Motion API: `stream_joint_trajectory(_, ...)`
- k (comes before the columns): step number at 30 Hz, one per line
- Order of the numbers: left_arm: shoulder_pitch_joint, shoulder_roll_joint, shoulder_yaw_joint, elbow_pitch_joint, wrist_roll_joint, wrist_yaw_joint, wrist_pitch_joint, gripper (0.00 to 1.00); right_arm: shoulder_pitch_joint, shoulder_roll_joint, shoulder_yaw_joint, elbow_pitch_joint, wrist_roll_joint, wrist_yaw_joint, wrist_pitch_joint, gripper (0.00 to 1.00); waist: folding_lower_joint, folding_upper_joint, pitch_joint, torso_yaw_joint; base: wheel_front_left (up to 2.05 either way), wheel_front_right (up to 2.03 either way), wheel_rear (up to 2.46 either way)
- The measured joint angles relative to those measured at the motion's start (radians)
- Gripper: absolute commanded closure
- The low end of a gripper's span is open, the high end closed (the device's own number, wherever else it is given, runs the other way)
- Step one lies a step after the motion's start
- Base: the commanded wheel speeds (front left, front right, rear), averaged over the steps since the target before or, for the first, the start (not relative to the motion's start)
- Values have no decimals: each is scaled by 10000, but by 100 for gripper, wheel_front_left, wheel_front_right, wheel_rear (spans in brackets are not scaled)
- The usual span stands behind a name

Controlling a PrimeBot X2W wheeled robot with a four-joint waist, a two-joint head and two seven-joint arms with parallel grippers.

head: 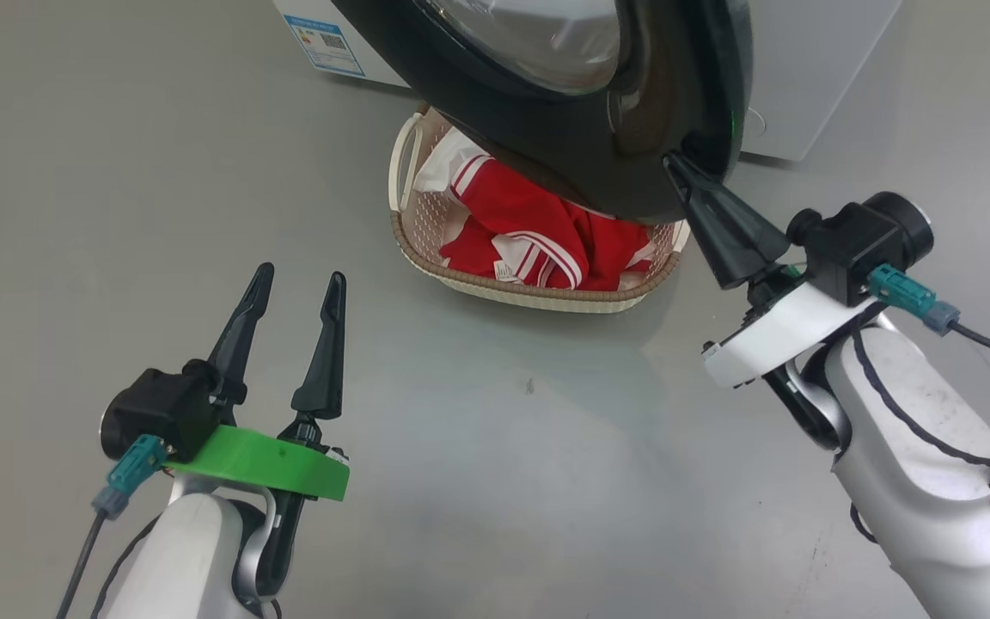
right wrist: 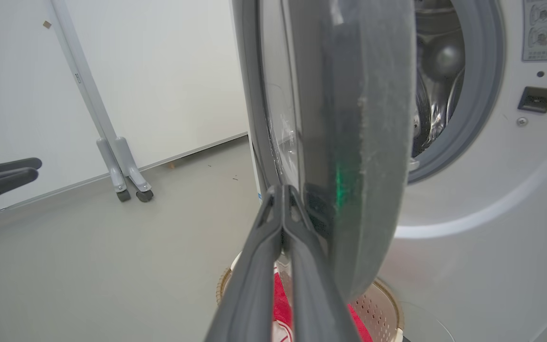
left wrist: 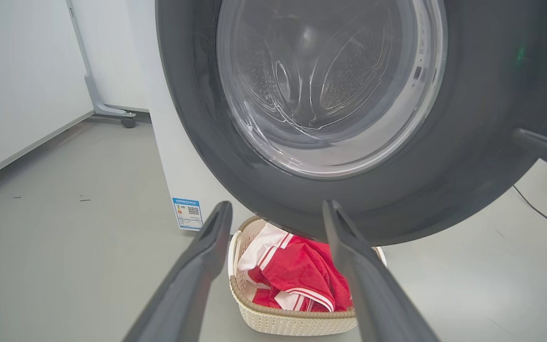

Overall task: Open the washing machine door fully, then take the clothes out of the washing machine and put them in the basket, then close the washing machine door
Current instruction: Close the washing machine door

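The washing machine door (head: 529, 137) stands partly open, its black rim hanging over the basket (head: 538, 297). The clothes (head: 538, 223) lie red and white inside that basket, in front of the washing machine (head: 813, 69). My right gripper (head: 674, 161) is shut on nothing, its tips against the outer face of the door rim near its free edge. In the right wrist view the right gripper (right wrist: 283, 190) touches the door (right wrist: 363, 142) seen edge-on, with the drum (right wrist: 435, 85) behind. My left gripper (head: 301, 273) stands open, low and left of the basket, holding nothing. The left wrist view looks between its fingers (left wrist: 277, 204) at the clothes (left wrist: 302, 275) and the door (left wrist: 468, 166).
A wheeled stand foot (right wrist: 128, 185) rests by the white wall left of the washer. A dark cable (left wrist: 539, 213) runs over the grey floor to the right. A blue label (left wrist: 187, 213) is low on the washer front. Bare floor lies around both arms.
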Motion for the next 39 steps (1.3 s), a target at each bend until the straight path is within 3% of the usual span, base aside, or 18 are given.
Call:
stream_joint_trajectory(23,-888,-188,-334,-414,-190,0,-2,0,-2867,-1396,-782,165,-140,0,105,100,1,0,2022,357,0,0,0)
stream_joint_trajectory(39,-1334,-297,-451,-546,-470,0,-2,0,-4436,-1925,-702,681,-228,0,313,100,0,0,2827,635,0,0,0)
